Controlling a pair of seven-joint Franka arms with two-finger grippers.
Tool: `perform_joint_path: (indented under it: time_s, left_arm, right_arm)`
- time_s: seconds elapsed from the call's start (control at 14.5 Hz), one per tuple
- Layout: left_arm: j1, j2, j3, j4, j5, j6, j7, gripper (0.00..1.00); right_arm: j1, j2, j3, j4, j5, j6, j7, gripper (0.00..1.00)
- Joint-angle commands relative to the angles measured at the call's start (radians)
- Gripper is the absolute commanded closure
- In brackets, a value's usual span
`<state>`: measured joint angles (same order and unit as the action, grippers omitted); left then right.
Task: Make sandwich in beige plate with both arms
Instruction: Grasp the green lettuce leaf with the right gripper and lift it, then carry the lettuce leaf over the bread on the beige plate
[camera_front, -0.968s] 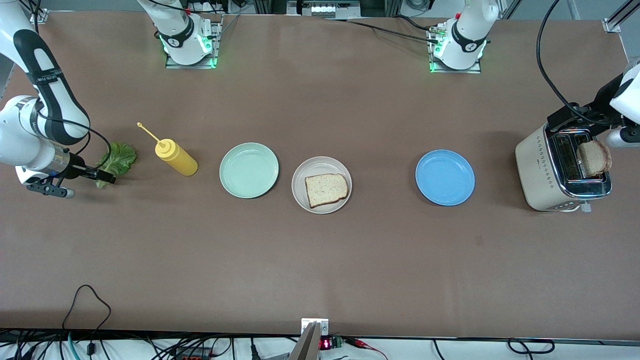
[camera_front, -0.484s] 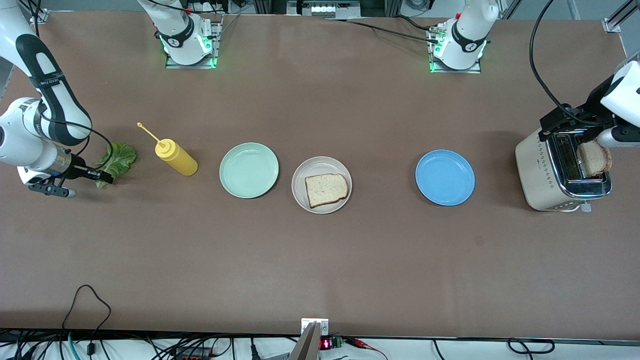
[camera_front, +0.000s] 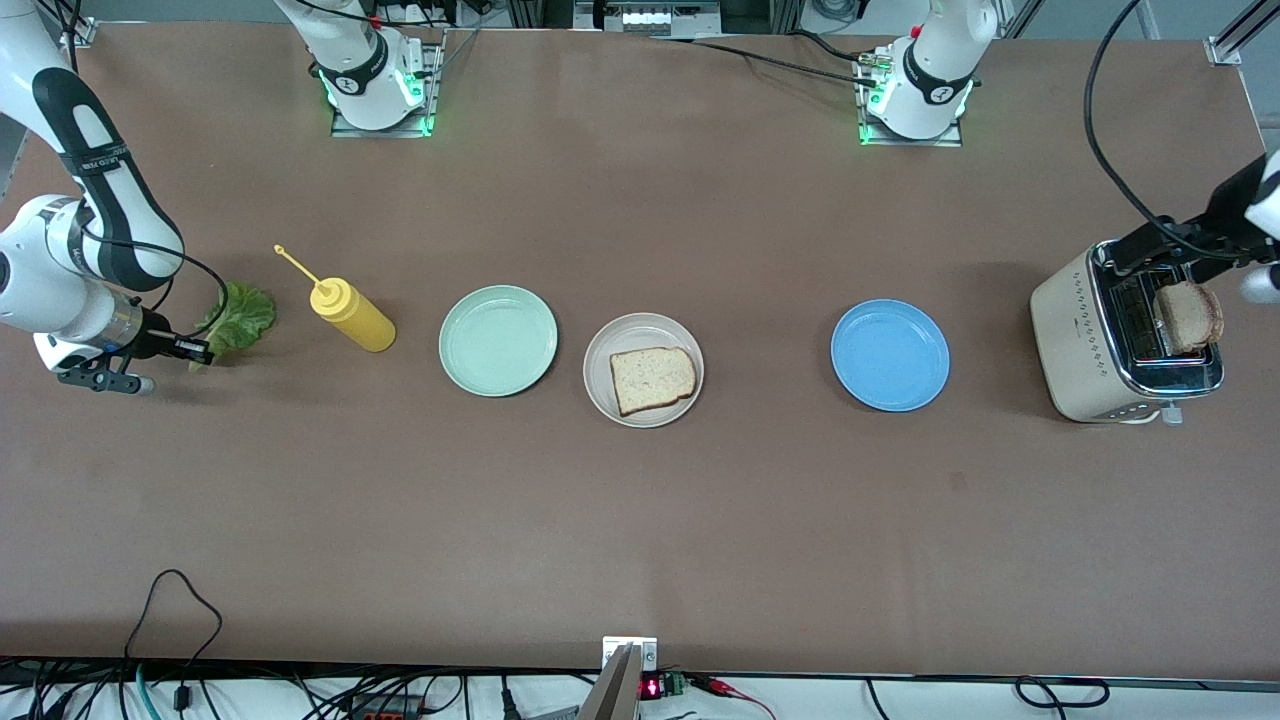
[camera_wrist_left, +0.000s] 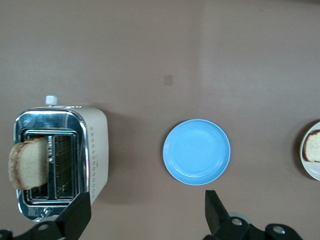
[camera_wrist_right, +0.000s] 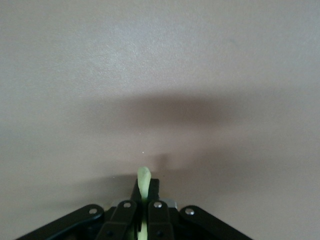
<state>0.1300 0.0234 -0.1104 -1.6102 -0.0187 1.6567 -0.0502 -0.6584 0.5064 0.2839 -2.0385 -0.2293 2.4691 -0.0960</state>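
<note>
A: Starting at the right gripper (camera_front: 197, 351). Gripping anything?

B: Clamping shut on the stem of the lettuce leaf (camera_front: 240, 315), low over the table (camera_front: 640, 540) at the right arm's end. Showing as a pale green strip between the closed fingers (camera_wrist_right: 157, 212) in the right wrist view.

A: Moving outward, clock bearings as on the front view?

B: Leaf spreading toward one o'clock from that gripper. Yellow squeeze bottle (camera_front: 352, 315) lying tilted at three o'clock of the leaf, nozzle pointing to ten o'clock. Mint-green plate (camera_front: 498, 340) sitting bare at three o'clock of the bottle.

A: Locating the beige plate (camera_front: 600, 345)?

B: Resting just beside the mint-green plate, at four o'clock of it, near the table's middle. Carrying one bread slice (camera_front: 652, 380), lying flat.

A: Continuing toward the left arm's end?

B: Blue plate (camera_front: 890, 355) sitting at three o'clock of the beige plate, well apart. Toaster (camera_front: 1090, 340) standing at three o'clock of the blue plate, holding a toasted slice (camera_front: 1188, 316) sticking up out of one slot.

A: Listing the left gripper (camera_wrist_left: 147, 202)?

B: Hanging above the toaster's twelve-o'clock edge, fingers spread wide, gripping nothing.
</note>
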Motion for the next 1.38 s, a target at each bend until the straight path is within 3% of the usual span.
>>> perform_joint_path:
  time_s: [0.0, 0.21, 0.48, 0.76, 1.04, 1.18, 1.31]
  left_arm:
    - [0.01, -0.011, -0.014, -0.016, -0.014, 0.008, 0.012, 0.0]
    - [0.008, -0.016, -0.018, -0.016, -0.01, 0.003, 0.012, 0.0]
    - [0.016, -0.014, -0.017, -0.017, -0.009, 0.002, 0.012, 0.0]
    - [0.016, -0.017, -0.017, -0.016, -0.009, -0.011, 0.01, 0.0]
    - [0.017, -0.014, -0.017, -0.013, -0.014, 0.003, 0.01, 0.0]
    - [0.017, -0.014, -0.017, -0.014, -0.015, 0.006, 0.01, 0.0]
    - [0.017, -0.013, -0.017, -0.013, -0.017, 0.018, 0.01, 0.0]
  right_arm:
    - [-0.02, -0.081, 0.009, -0.008, -0.005, -0.093, -0.065, 1.0]
    - [-0.021, -0.158, 0.012, -0.003, 0.013, -0.194, -0.123, 1.0]
    - [-0.02, -0.261, 0.009, 0.015, 0.146, -0.338, -0.238, 1.0]
    - [-0.003, -0.336, 0.011, 0.128, 0.203, -0.591, -0.238, 1.0]
    - [0.048, -0.359, 0.012, 0.259, 0.289, -0.778, -0.194, 1.0]
    - [0.083, -0.358, 0.011, 0.294, 0.359, -0.823, -0.112, 1.0]
    - [0.141, -0.358, 0.012, 0.299, 0.372, -0.826, 0.025, 1.0]
